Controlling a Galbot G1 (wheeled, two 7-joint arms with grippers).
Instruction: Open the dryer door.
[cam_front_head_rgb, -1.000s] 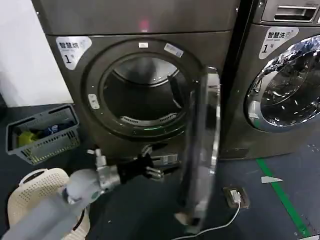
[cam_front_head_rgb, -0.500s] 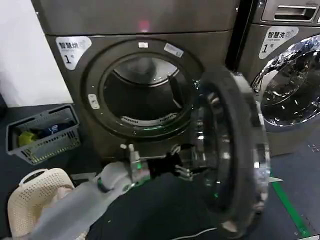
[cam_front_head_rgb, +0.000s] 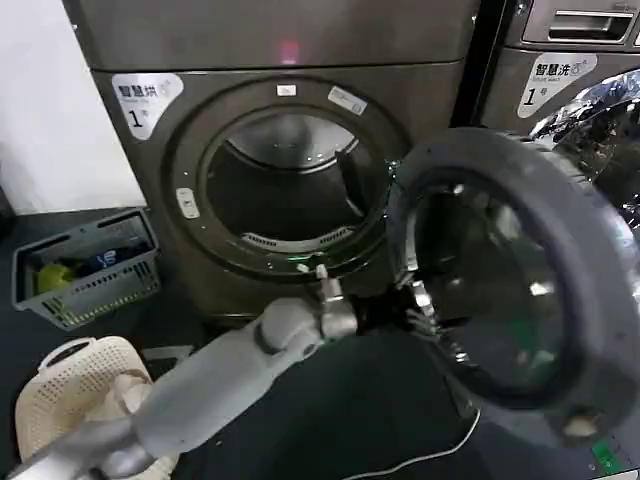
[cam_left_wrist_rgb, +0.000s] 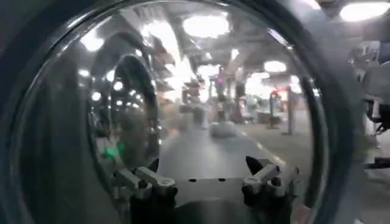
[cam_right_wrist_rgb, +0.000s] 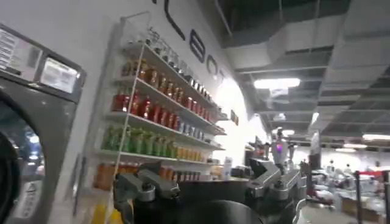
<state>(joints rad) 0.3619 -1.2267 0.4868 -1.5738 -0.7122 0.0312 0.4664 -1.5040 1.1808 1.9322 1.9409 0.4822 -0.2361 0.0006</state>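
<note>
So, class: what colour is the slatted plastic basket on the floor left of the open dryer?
Grey slatted plastic basket; clearest in the head view.

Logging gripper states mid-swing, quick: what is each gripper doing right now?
Left gripper: open, empty, against the dryer door inner glass.
Right gripper: open, empty, away from the door.

Left arm (cam_front_head_rgb: 210, 375): smooth grey shell, silver wrist w/ green LED, black hand (cam_front_head_rgb: 415, 305).

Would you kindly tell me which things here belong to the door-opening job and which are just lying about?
Part of the job:
- dryer door, swung wide open
- dryer
- left pincer, at the door's inner face

Lying about:
- grey basket
- cream basket
- neighbouring machine
- white cable
</note>
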